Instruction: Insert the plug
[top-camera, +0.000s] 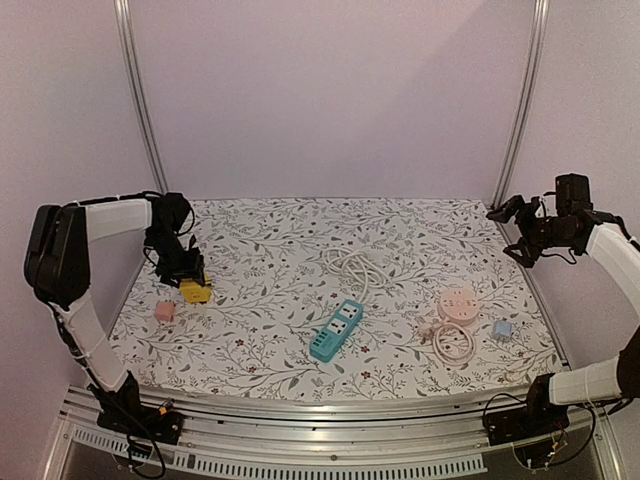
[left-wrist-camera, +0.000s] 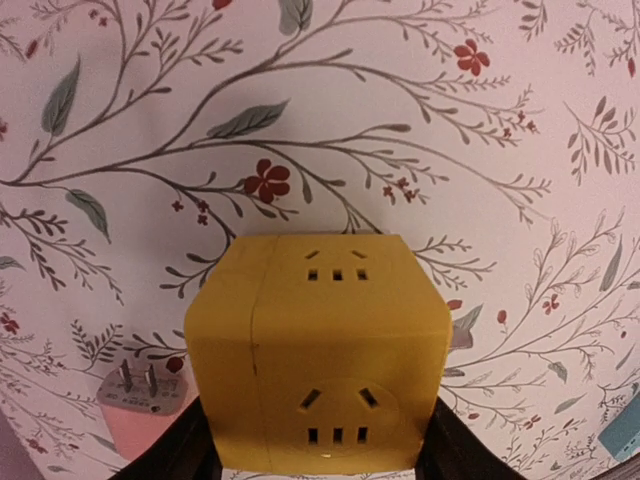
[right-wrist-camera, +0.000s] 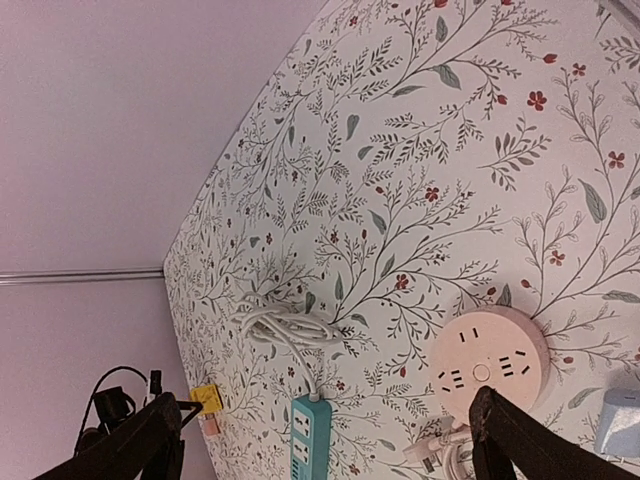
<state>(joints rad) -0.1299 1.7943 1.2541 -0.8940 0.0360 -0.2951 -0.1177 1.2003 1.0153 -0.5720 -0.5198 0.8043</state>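
My left gripper (top-camera: 186, 272) is shut on a yellow cube socket (top-camera: 196, 291) at the table's left side. In the left wrist view the cube (left-wrist-camera: 320, 350) fills the space between my dark fingers (left-wrist-camera: 175, 455), and its socket faces show. A pink cube plug (top-camera: 165, 311) lies just left of it, with its metal prongs in the left wrist view (left-wrist-camera: 138, 392). My right gripper (top-camera: 520, 228) is open and empty, raised over the far right edge. Its fingers (right-wrist-camera: 525, 440) frame the table from afar.
A teal power strip (top-camera: 337, 330) with a coiled white cord (top-camera: 350, 264) lies mid-table. A pink round socket (top-camera: 458, 304) with its cord and plug (top-camera: 452, 343) and a small blue cube (top-camera: 502, 328) lie at the right. Metal frame posts stand at the back corners.
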